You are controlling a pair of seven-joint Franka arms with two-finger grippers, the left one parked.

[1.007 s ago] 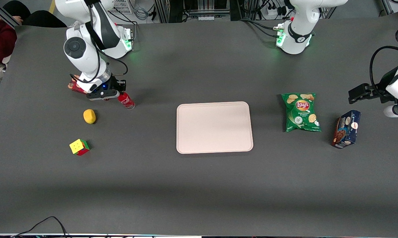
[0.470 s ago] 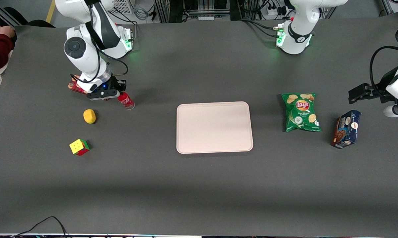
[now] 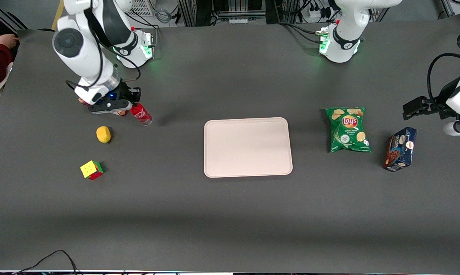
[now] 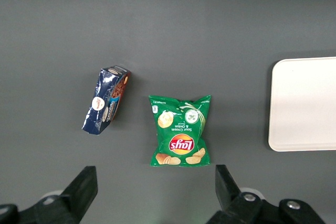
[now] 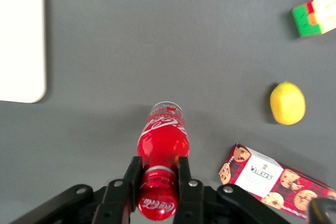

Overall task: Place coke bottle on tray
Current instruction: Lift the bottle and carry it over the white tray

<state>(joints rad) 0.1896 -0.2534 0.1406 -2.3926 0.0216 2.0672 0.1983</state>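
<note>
The coke bottle (image 3: 141,114) is small, red, with white script and a clear base. My right gripper (image 3: 132,108) is shut on its neck just under the red cap and holds it lifted above the table. In the right wrist view the bottle (image 5: 163,142) hangs between my two black fingers (image 5: 132,177), cap toward the camera; my gripper (image 5: 157,174) clamps the neck. The pale pinkish-beige tray (image 3: 248,147) lies flat mid-table, toward the parked arm's end from the bottle; its rounded corner shows in the right wrist view (image 5: 21,40).
A red cookie box (image 5: 275,182) lies under my wrist (image 3: 85,100). A yellow lemon (image 3: 103,134) and a colour cube (image 3: 91,169) sit nearer the front camera. A green Lay's bag (image 3: 348,129) and a dark blue box (image 3: 400,149) lie toward the parked arm's end.
My gripper has risen with the bottle in it; the bottle has left the table and shifted slightly toward the working arm's end. The other things have not moved.
</note>
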